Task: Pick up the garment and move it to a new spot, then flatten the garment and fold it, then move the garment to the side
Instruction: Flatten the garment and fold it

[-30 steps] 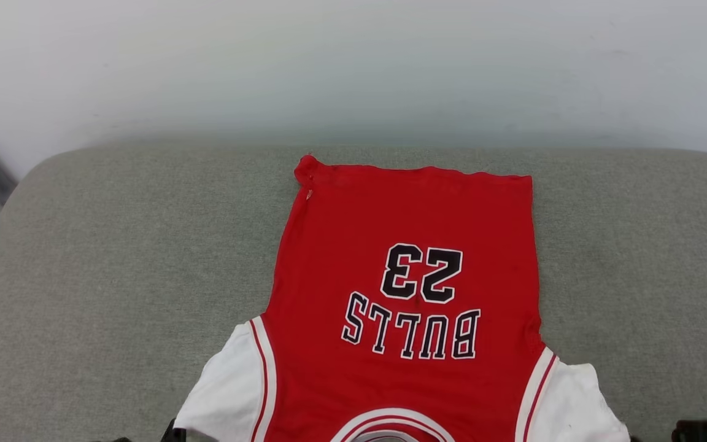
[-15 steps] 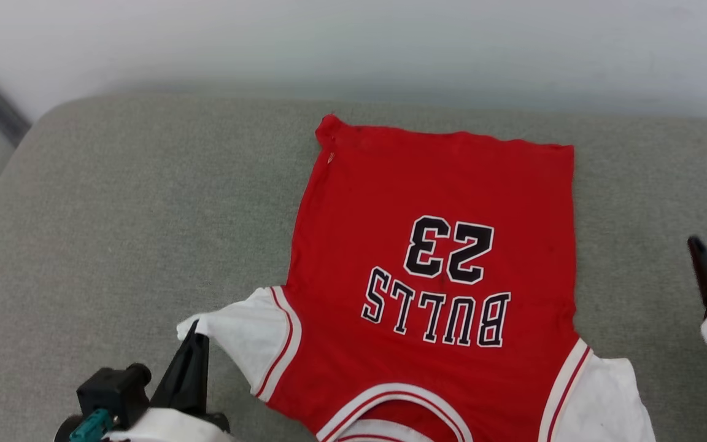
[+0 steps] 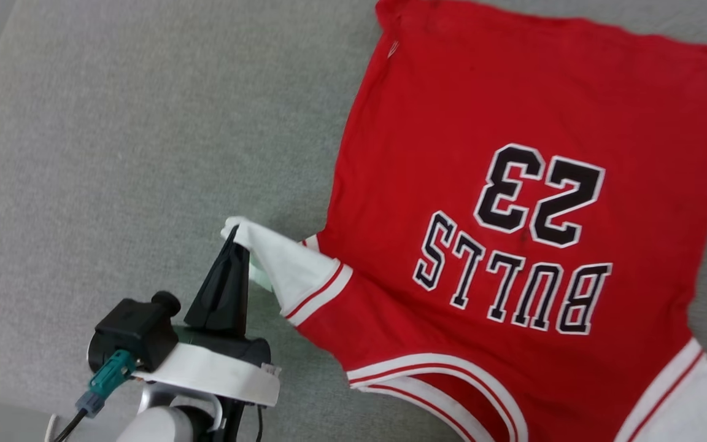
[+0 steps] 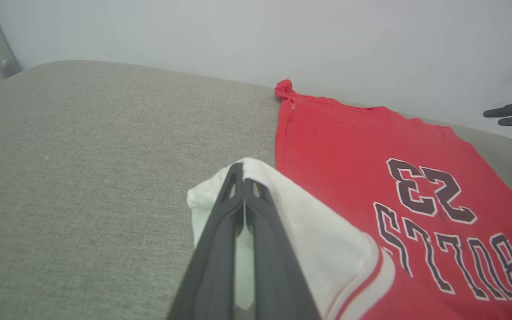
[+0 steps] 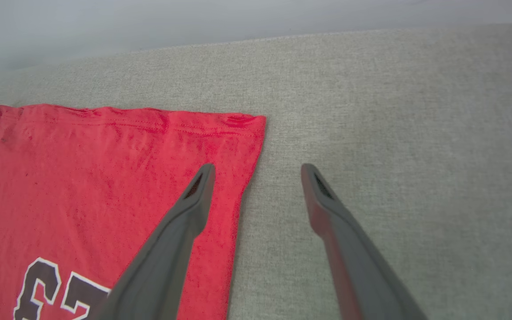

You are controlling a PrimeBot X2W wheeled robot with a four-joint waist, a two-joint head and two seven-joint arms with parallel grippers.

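The left gripper (image 3: 232, 233), a second ago barely peeking up beneath the garment (image 3: 482, 92), has risen with its fingers pressed together on the tip of the white sleeve (image 3: 289, 273). That sleeve lay mostly flat then. Now it stands off the grey cushion (image 3: 114, 153) in a bunched peak at the fingertips, stretched from them toward the red body on the gripper's right. The right gripper (image 5: 258, 171) has spread its fingers wide and come forward, one tip over the hem corner, the other over bare cushion. The robot's head has also tipped down and turned.
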